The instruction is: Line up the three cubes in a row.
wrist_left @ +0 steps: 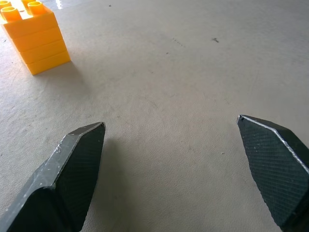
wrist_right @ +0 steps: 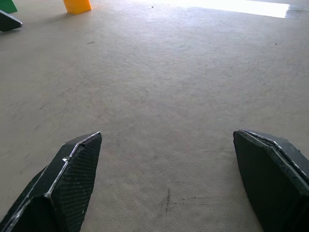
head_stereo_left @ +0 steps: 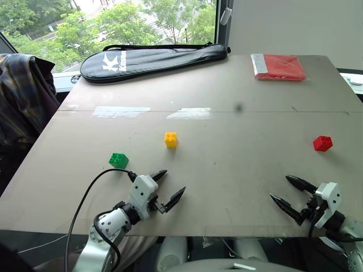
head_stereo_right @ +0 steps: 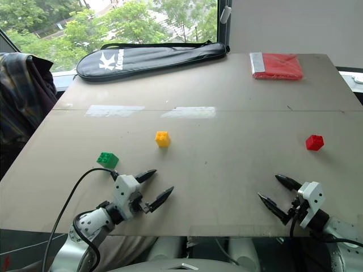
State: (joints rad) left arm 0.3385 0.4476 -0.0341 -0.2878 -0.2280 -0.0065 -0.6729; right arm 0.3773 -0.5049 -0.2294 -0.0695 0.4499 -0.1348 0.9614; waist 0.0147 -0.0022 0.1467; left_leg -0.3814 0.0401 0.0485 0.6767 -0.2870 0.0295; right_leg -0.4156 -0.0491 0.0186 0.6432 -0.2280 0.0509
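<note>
Grey-brown tabletop carries three studded bricks, well apart from one another. Taking the yellow cube as the landmark, the green cube sits nearer the robot and to its left, and the red cube lies far off to its right. Beyond the yellow cube a black racket bag and a flat red packet rest by the window. Nearer than the yellow cube, the left gripper and right gripper hover low over the table's near edge, fingers spread wide, holding nothing.
</note>
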